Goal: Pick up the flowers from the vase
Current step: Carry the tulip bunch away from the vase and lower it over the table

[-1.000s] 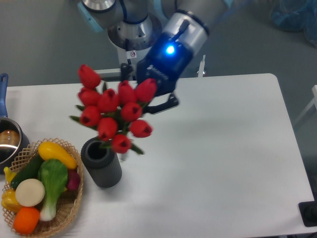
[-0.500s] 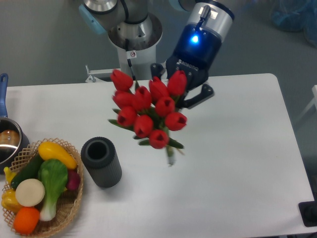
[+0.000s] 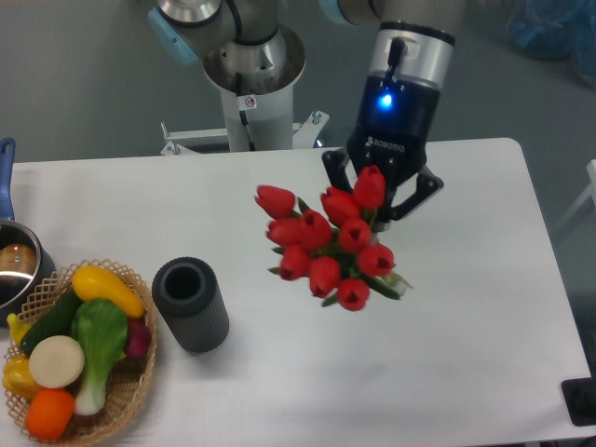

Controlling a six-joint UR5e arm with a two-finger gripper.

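The flowers, a bunch of red tulip buds with green leaves, hang in the air over the middle of the table, well right of the vase. My gripper is shut on the bunch from the upper right; the buds hide the fingertips and the stems. The vase, a dark grey ribbed cylinder, stands upright and empty at the table's left, beside the basket.
A wicker basket of toy vegetables sits at the front left. A metal pot with a blue handle is at the left edge. The robot base stands behind the table's far edge.
The flowers came out of the vase and travelled right with my gripper, from above the vase to over the table's middle. The vase stays put, now empty.
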